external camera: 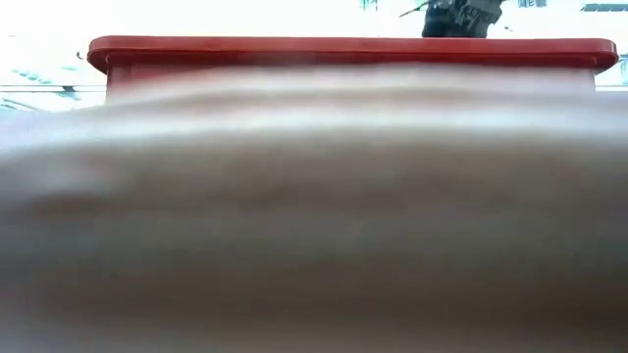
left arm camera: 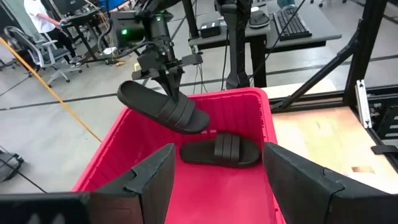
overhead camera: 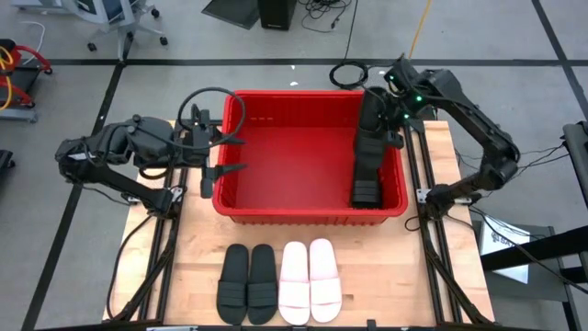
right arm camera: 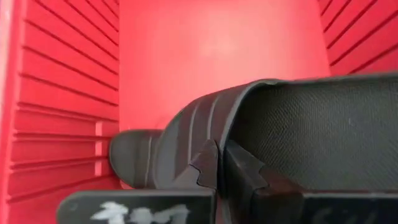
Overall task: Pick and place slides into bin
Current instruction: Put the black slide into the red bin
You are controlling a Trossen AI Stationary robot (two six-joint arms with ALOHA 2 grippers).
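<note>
Grey shop floor with black cabling surrounds your wooden tabletop (overhead camera: 303, 257), and desks, chairs and a person show far back in the left wrist view. On the tabletop stands the red bin (overhead camera: 310, 214), its ribbed walls and thick rim intact. Your right hand (overhead camera: 378, 118) hangs over the bin's right side, clenched on the strap of a black slide (left arm camera: 163, 107); in the left wrist view that slide hangs tilted in the air above the bin floor, clear of it, and the right wrist view confirms both fingers pinched on the ribbed strap (right arm camera: 186, 152). A second black slide (left arm camera: 219, 150) lies flat on the bin floor beneath the held one, against the right wall in the high view. Your left hand (overhead camera: 225, 154) waits at the bin's left rim, fingers released and spread wide, holding nothing. Outside the bin, near the tabletop's front edge, four slides lie side by side, heels toward the bin: a black pair (overhead camera: 247, 283) on the left and a pale pink-white pair (overhead camera: 310, 280) just beside it on the right. The low view is almost wholly blocked by a blurred pale surface; only the bin's rim and part of an arm show above it.
</note>
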